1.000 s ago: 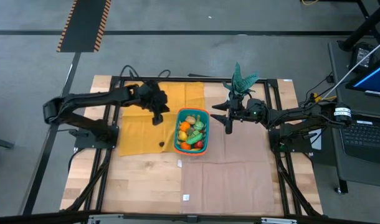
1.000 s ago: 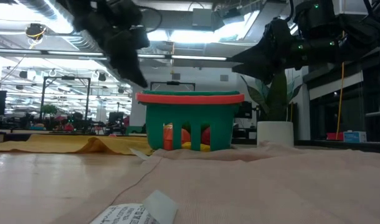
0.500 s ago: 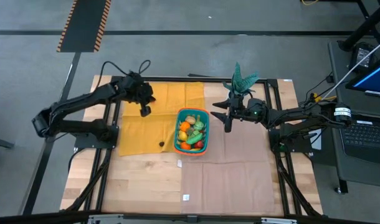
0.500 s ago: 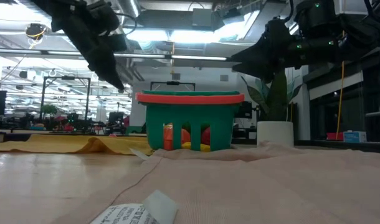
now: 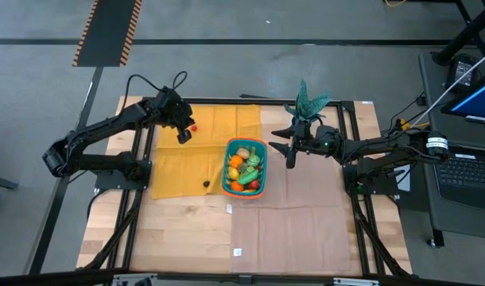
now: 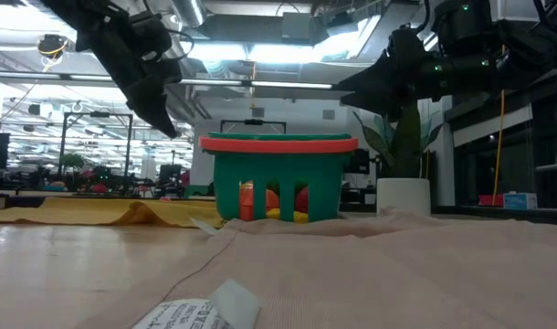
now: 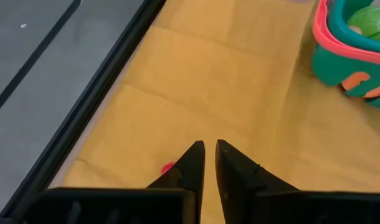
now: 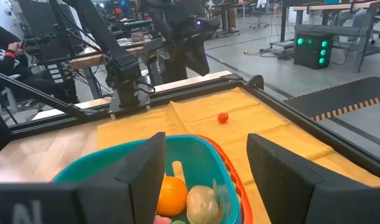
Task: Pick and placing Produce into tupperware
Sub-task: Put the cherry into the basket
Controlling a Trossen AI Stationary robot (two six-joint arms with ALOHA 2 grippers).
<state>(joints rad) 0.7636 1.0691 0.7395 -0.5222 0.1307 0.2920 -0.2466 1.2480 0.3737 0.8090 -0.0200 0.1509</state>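
Observation:
The teal tupperware (image 5: 245, 167) with an orange rim stands mid-table, its base on the cloth edge, with several pieces of produce (image 5: 242, 168) inside. One small red piece (image 5: 193, 127) lies on the yellow cloth (image 5: 175, 163) at the far left. My left gripper (image 5: 182, 139) hangs shut over the cloth just beside that piece; in the left wrist view its one finger half hides the red piece (image 7: 168, 168). My right gripper (image 5: 290, 159) hovers open and level at the tupperware's right side, and in the right wrist view its fingers frame the tupperware (image 8: 196, 146).
A potted green plant (image 5: 306, 103) in a white pot stands at the far edge behind my right gripper. A tan cloth (image 5: 306, 214) covers the table's right half. A small dark thing (image 5: 206, 183) lies on the yellow cloth. Paper tags (image 5: 229, 209) lie nearer the front.
My left gripper has swung away from the tupperware toward the table's far left, over the far part of the yellow cloth, and has slowed beside the small red piece. The tupperware and its produce have kept still.

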